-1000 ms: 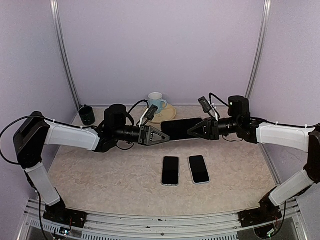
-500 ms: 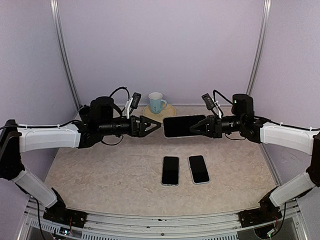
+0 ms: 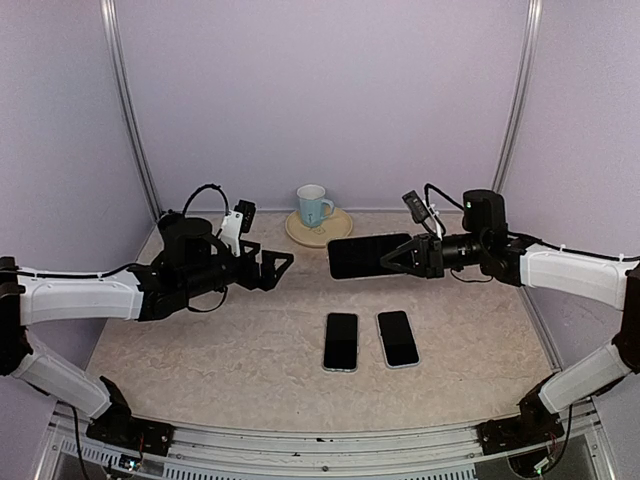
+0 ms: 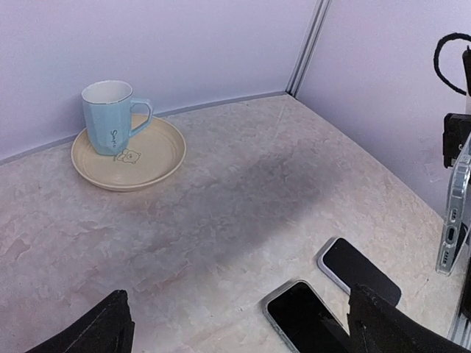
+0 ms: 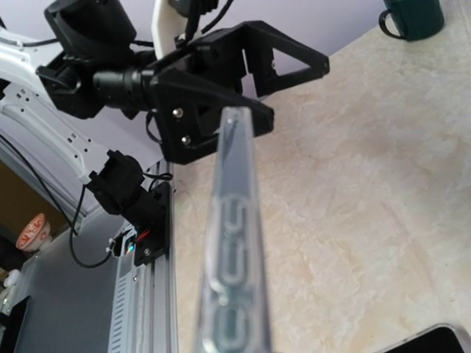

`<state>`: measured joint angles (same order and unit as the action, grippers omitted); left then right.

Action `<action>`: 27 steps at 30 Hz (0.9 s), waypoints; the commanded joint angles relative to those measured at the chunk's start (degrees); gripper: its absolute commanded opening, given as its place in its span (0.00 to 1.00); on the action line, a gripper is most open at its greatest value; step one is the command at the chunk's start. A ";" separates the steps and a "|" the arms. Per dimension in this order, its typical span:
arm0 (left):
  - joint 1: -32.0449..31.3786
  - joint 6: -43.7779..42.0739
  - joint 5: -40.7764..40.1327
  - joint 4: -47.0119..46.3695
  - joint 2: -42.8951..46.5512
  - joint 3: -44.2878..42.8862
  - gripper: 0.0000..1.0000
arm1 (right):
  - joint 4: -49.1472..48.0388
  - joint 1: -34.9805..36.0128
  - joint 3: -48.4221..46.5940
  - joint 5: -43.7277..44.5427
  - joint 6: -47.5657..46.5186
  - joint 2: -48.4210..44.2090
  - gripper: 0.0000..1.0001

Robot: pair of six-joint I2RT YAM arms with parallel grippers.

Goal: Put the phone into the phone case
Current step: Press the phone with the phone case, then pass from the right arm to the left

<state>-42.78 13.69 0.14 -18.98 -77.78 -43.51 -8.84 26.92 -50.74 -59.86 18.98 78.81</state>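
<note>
My right gripper (image 3: 398, 261) is shut on the right end of a dark phone in a clear phone case (image 3: 368, 255), held level in the air above the table's back half. The right wrist view shows the case's clear edge (image 5: 234, 220) with its button cut-outs, end on. My left gripper (image 3: 276, 267) hangs open and empty well to the left of the case, apart from it. The left wrist view shows the case's edge (image 4: 455, 213) at the far right. Two more phones (image 3: 341, 341) (image 3: 397, 338) lie side by side, screens up, on the table.
A light blue mug (image 3: 313, 205) stands on a cream saucer (image 3: 337, 232) at the back centre. A dark green cup (image 5: 412, 15) sits at the back left. The left wrist view shows the two lying phones (image 4: 305, 316) (image 4: 360, 268) at the lower right, beside and above its right finger.
My left gripper has opened, let go of the case's left end and drawn back to the left. The right gripper keeps the case in the air, almost still.
</note>
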 commanded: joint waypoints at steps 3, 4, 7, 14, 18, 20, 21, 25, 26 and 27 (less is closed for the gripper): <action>-0.46 -6.94 5.82 -9.96 2.06 3.91 0.99 | -0.22 -1.58 -3.30 -0.09 8.45 3.14 0.02; -0.72 -8.54 7.04 -10.76 3.07 4.49 0.99 | -1.79 -1.72 -3.08 -1.14 10.76 3.84 0.01; -1.13 -12.14 11.11 -12.15 4.47 5.24 0.99 | -6.65 -1.78 -2.03 -2.74 15.90 4.80 0.01; -6.21 -24.93 8.59 -4.94 4.05 -0.31 0.99 | -6.28 -1.70 -2.03 -2.32 17.14 6.76 0.01; -10.01 -32.04 4.36 1.07 -0.08 -5.91 0.99 | -6.90 -1.40 -1.10 -2.35 17.64 7.96 0.01; -11.61 -35.26 2.45 2.58 -1.86 -7.98 0.99 | -6.93 -0.85 -0.71 -2.10 17.45 8.47 0.01; -12.34 -36.63 1.86 3.24 -2.64 -8.96 0.99 | -6.86 -0.44 -0.56 -1.96 17.29 8.77 0.01; -14.27 -40.89 2.77 6.17 -6.87 -13.19 0.99 | -6.58 1.07 -0.58 -1.77 16.78 9.50 0.01; -14.52 -41.58 3.29 6.81 -7.55 -14.05 0.99 | -6.22 1.42 -0.73 -1.65 16.46 9.58 0.01; -14.76 -42.81 3.88 7.45 -8.28 -14.77 0.99 | -5.65 1.73 -1.03 -1.48 16.07 9.65 0.02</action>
<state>-56.45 -22.44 3.92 -16.03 -83.46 -54.76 -12.27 26.96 -51.35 -60.16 35.90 88.49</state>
